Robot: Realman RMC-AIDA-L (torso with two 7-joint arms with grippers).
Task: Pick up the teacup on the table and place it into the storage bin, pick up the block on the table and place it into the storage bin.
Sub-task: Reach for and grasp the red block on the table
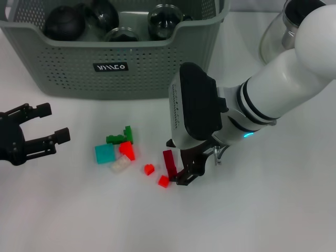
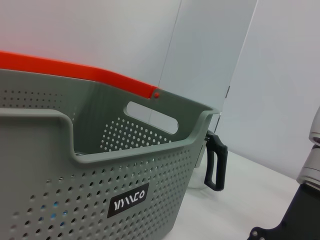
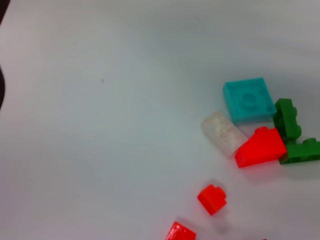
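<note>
The grey-green storage bin (image 1: 157, 68) stands at the back of the table and fills the left wrist view (image 2: 75, 195). Several dark glass teacups (image 1: 63, 23) lie inside it. Loose blocks lie in front of the bin: a teal one (image 1: 104, 153), two green ones (image 1: 121, 137), a red wedge (image 1: 127, 150), a clear one (image 1: 120, 164), two small red ones (image 1: 149, 169) and a dark red one (image 1: 169, 160). My right gripper (image 1: 184, 170) is low over the table, right beside the dark red block. My left gripper (image 1: 52, 123) is open and empty at the left edge.
A glass teapot (image 1: 275, 37) stands at the back right, behind my right arm; its black handle (image 2: 216, 162) shows past the bin's corner. The right wrist view shows the teal block (image 3: 247, 100), the red wedge (image 3: 260, 146) and white table around them.
</note>
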